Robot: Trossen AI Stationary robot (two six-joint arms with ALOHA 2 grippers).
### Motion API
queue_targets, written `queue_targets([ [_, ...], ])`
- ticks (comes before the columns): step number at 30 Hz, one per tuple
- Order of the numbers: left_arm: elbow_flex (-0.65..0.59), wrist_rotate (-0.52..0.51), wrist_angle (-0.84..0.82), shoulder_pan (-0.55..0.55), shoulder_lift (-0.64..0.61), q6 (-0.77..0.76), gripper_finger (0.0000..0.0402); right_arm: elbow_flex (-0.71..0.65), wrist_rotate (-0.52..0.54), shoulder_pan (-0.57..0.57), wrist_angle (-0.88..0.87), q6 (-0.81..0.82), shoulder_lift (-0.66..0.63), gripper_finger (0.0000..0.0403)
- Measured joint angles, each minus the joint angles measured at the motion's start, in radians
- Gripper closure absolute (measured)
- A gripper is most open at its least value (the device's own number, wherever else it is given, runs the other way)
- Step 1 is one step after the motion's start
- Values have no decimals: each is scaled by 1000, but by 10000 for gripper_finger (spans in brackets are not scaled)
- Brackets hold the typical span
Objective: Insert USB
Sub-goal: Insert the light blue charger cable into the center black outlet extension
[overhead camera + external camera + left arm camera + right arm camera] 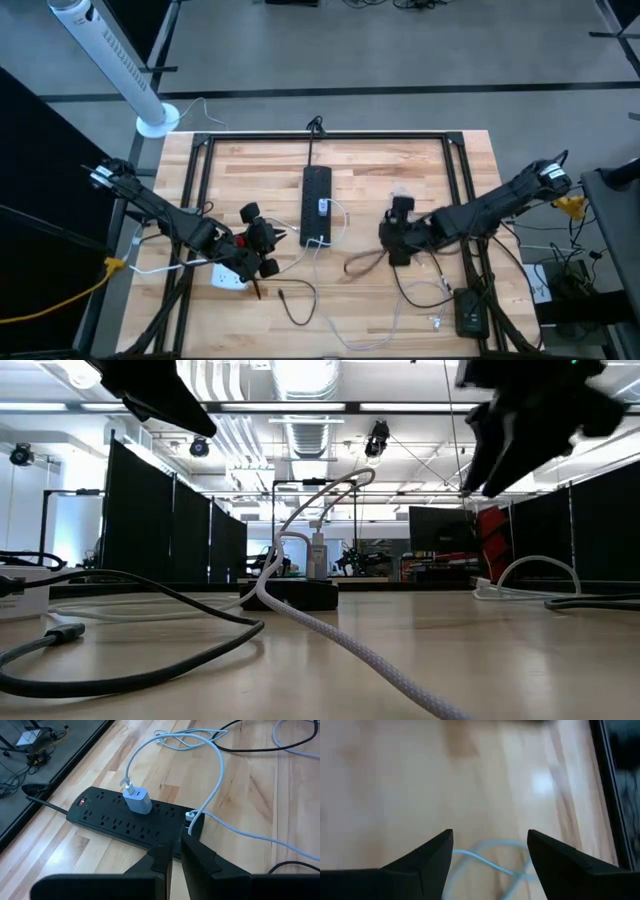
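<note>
On power strip [125, 815], white charger [138, 801] – no legible markings

Setting: robotics laboratory, open-plan industrial hall.
- Butcher-block wooden counter [260, 170] inside a black metal frame [325, 135], standing on a grey concrete floor [400, 50].
- Two dark robot arms mounted at the counter's sides.
- Black partition curtains [150, 525] dividing the hall into bays.
- Exposed ceiling with strip lights [300, 407], ducting and hanging cameras [376, 438].
- Monitor [440, 528] and equipment racks in the background.
- White tower fan [115, 60] on the floor beside the counter.
- Loose cables and a black power strip [316, 205] on the counter.
</note>
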Motion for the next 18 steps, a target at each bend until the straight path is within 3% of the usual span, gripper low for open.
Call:
queue_targets([
  [10, 0, 21, -1, 0, 0, 2, 377, -159, -64, -398, 46, -23, 9, 183],
  [14, 0, 21, -7, 0, 0, 10, 377, -213, -216, -486, 160, -98, 9, 179],
  [18, 0, 20, -6, 0, 0, 11, 377, -250, -194, -529, 238, -123, 10, 183],
])
